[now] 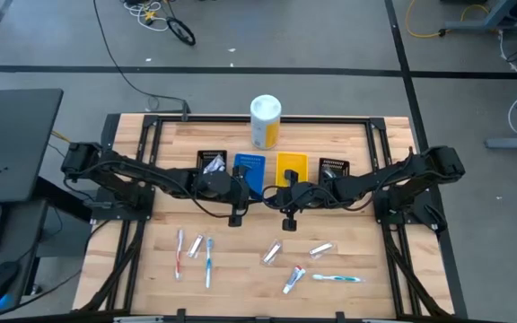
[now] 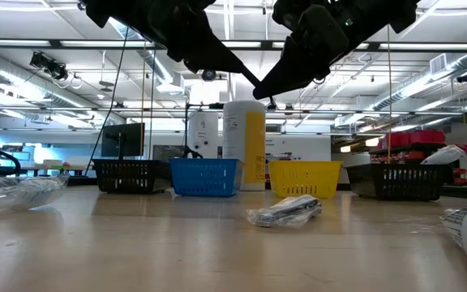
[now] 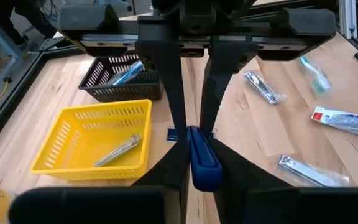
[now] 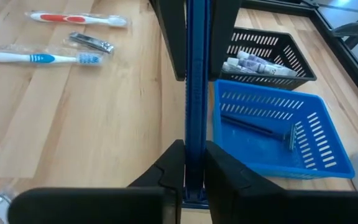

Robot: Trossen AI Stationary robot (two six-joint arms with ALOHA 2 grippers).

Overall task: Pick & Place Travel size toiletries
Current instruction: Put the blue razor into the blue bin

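A slim dark blue razor (image 4: 195, 93) is up in the air between both grippers, over the table's middle in front of the bins. My left gripper (image 3: 202, 171) comes from the left and my right gripper (image 4: 194, 177) from the right. They meet tip to tip (image 2: 258, 83), each shut on the razor, whose head is partly hidden. A second razor (image 4: 263, 130) lies in the blue bin (image 1: 249, 170). Toothbrushes (image 1: 209, 260), a tube and wrapped clippers (image 1: 272, 254) lie flat on the near half of the table. My left gripper pinches one end of the razor's handle (image 3: 202, 155) between its two fingers, slanting down from the table's left. The razor is lifted clear, its length in line with the fingers. My right gripper pinches the other end of the handle (image 4: 195, 149) between its two fingers, slanting down from the table's right. The handle runs along the fingers and out toward my left gripper's fingers (image 4: 169, 37).
Four bins stand in a row behind the grippers: black (image 1: 211, 162) with tubes, blue, yellow (image 1: 292, 169) with a clipper, black (image 1: 334, 168). A large white-and-yellow canister (image 1: 265, 121) stands behind them. Bare wood lies between the bins and the loose items.
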